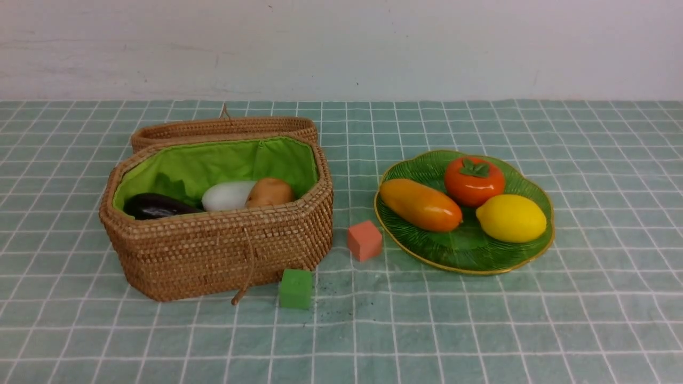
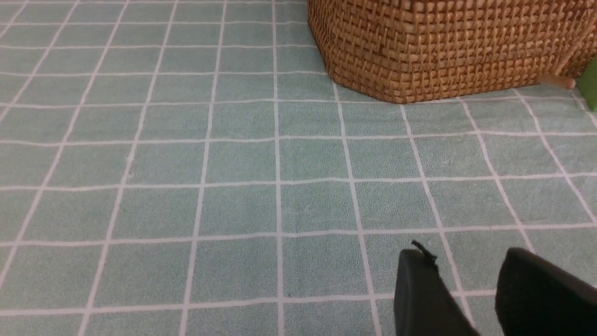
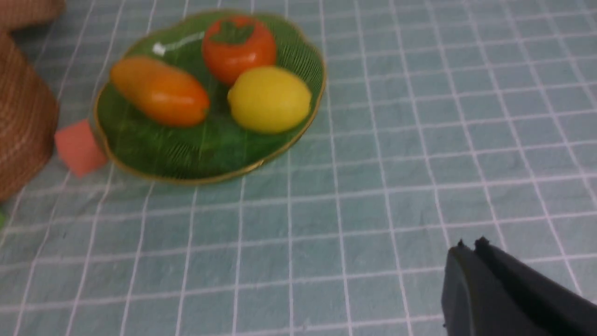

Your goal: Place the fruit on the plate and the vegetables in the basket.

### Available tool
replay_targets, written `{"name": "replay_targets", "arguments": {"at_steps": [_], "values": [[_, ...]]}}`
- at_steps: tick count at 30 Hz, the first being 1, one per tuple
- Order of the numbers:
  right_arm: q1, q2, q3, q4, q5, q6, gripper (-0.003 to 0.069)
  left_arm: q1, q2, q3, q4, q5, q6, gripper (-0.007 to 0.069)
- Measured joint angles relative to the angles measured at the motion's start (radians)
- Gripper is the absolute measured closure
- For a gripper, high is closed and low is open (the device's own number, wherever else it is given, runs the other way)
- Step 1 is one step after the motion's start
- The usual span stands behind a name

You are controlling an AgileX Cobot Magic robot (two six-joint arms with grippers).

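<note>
Only the tips of the robot's two claws are visible, each through its own wrist camera. The left claw (image 2: pixel 466 261) shows two matte black fingers (image 2: pixel 419 294) with smooth, rounded, slab-like ends and a thin black wisp sticking up from one tip. The right claw (image 3: pixel 468 245) shows two flat, matte black fingers (image 3: pixel 513 289), each topped by a tiny nub. No cables, screws or markings are visible.
</note>
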Motion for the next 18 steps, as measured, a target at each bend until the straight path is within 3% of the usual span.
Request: {"name": "replay_targets", "arguments": {"at_steps": [4, 6, 11, 18], "values": [[-0.059, -0.153, 0.219, -0.045, -0.176, -0.007, 0.0666, 0.000, 0.000, 0.000, 0.000, 0.000, 0.000, 0.0386], [-0.082, -0.270, 0.371, -0.130, -0.269, -0.007, 0.0665, 0.000, 0.000, 0.000, 0.000, 0.000, 0.000, 0.0386], [-0.091, -0.381, 0.558, -0.144, -0.274, 0.024, 0.0661, 0.000, 0.000, 0.000, 0.000, 0.000, 0.000, 0.0386], [-0.091, -0.383, 0.560, -0.096, -0.293, 0.030, 0.0655, 0.000, 0.000, 0.000, 0.000, 0.000, 0.000, 0.0386]]}}
